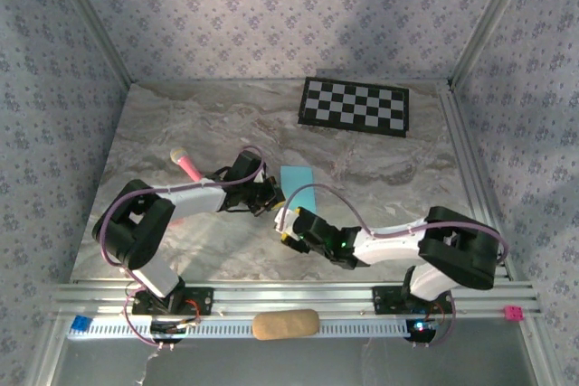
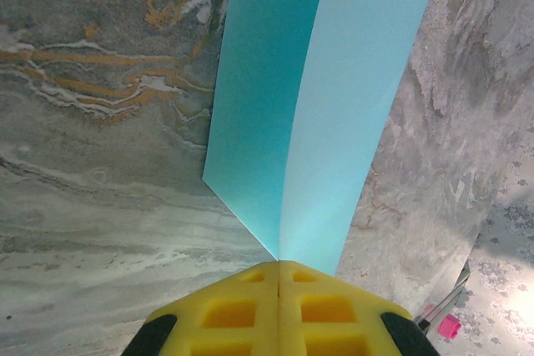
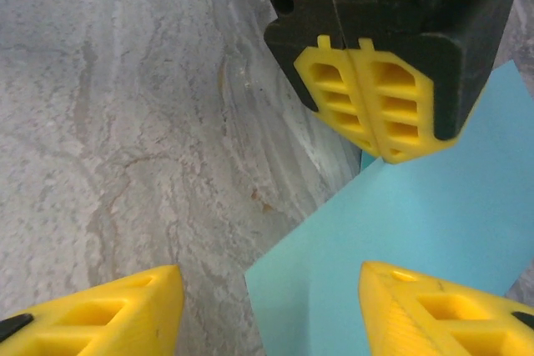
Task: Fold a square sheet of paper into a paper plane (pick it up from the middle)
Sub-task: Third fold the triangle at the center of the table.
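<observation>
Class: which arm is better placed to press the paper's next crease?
Probably right. The left tool is shut on the paper, holding it; the right tool is open and free over the paper.

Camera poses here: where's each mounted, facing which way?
Top external: above and behind, looking down at the table; left arm and right arm in frame, left end effector and right end effector at the paper.
Left wrist: on the left arm, looking along its shut fingers at the creased paper they pinch.
Right wrist: on the right arm, looking down past its open fingers at table and paper.
Shared: both wrist views show the left end effector shut on the paper.
</observation>
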You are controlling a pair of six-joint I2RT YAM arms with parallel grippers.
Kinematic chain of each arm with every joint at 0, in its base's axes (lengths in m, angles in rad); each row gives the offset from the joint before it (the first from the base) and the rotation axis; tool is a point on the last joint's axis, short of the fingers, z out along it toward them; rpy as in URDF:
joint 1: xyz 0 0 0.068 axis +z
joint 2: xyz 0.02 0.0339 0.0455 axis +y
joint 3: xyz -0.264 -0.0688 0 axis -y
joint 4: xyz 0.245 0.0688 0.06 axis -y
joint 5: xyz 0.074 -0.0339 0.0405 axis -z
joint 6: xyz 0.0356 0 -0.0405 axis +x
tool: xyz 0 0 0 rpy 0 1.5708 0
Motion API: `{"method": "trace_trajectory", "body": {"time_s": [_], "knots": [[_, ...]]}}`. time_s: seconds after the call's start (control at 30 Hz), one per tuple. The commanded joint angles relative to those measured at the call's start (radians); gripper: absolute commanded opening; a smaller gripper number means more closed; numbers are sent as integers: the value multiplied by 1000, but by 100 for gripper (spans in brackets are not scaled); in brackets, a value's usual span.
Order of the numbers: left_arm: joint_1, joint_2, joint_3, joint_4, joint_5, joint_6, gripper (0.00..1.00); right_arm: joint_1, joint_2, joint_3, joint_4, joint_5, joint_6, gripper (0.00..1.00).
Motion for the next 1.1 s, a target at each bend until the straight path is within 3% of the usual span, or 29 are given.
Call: {"method": "trace_trajectory", "body": {"time_s": [0.0, 0.37, 1.07], "knots": [[-2, -25, -7, 17, 0, -4, 0, 22, 34, 31, 59, 137, -3, 54], [3, -30, -4, 2, -10, -1, 0, 36, 29, 13, 44, 164, 58, 30], [7, -38, -4, -6, -16, 8, 0, 12, 3, 3, 3, 147, 128, 0]]}}
